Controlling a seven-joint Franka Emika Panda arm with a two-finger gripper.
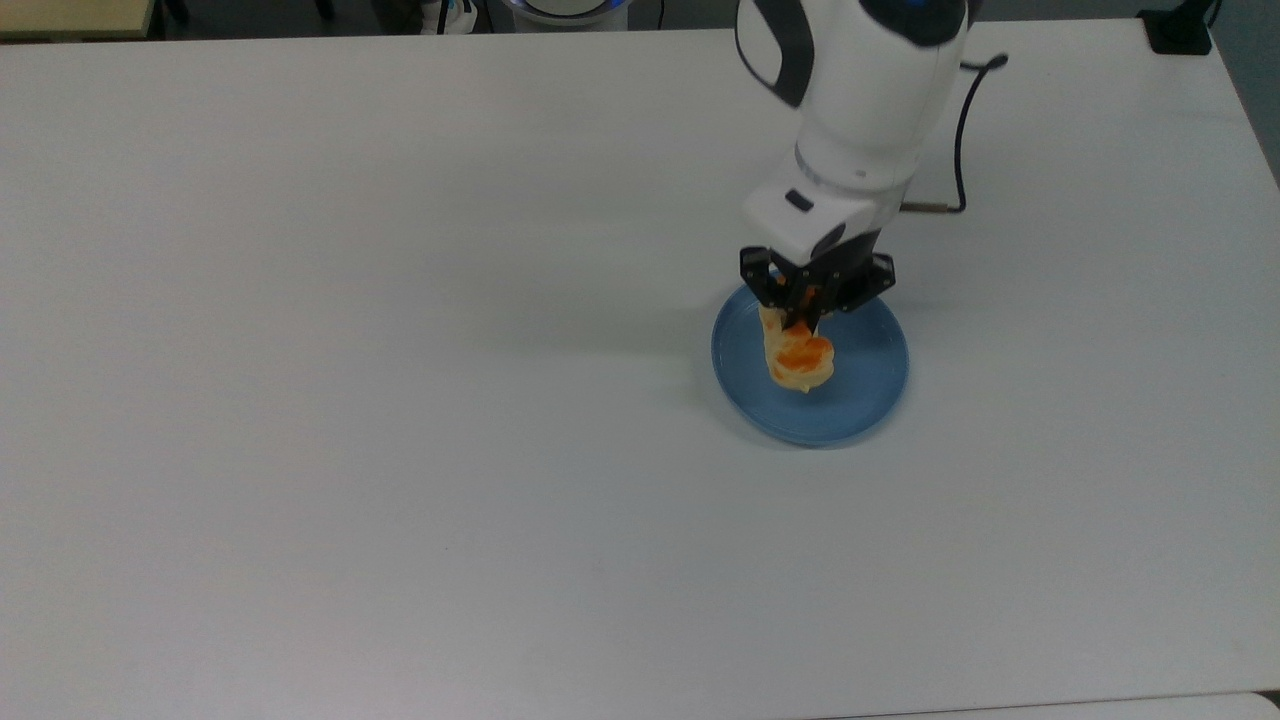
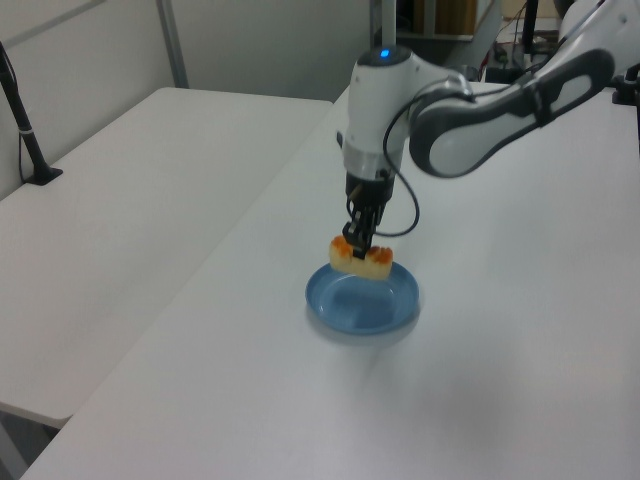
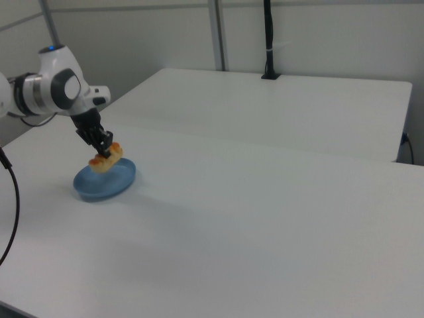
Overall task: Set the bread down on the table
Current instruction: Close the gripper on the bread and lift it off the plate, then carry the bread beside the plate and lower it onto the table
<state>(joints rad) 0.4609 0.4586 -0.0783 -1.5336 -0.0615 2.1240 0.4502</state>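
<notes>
Fingers (image 2: 358, 243) pinch the oblong glazed bread (image 2: 361, 259), seemingly clear above the round blue plate (image 2: 362, 301).

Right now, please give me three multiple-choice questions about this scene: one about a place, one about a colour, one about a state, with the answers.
1. Where is the bread?
A. lying flat on the plate
B. held in the air above the plate
C. on the bare table far from the plate

2. What colour is the plate?
A. blue
B. red
C. green

3. What is the gripper doing?
A. open, away from everything
B. shut on the bread
C. shut on the plate's rim

Answers:
1 B: in the left view a gap shows between the bread and the plate.
2 A: the round plate on the white table is blue.
3 B: the fingers pinch the bread from both sides.
</notes>
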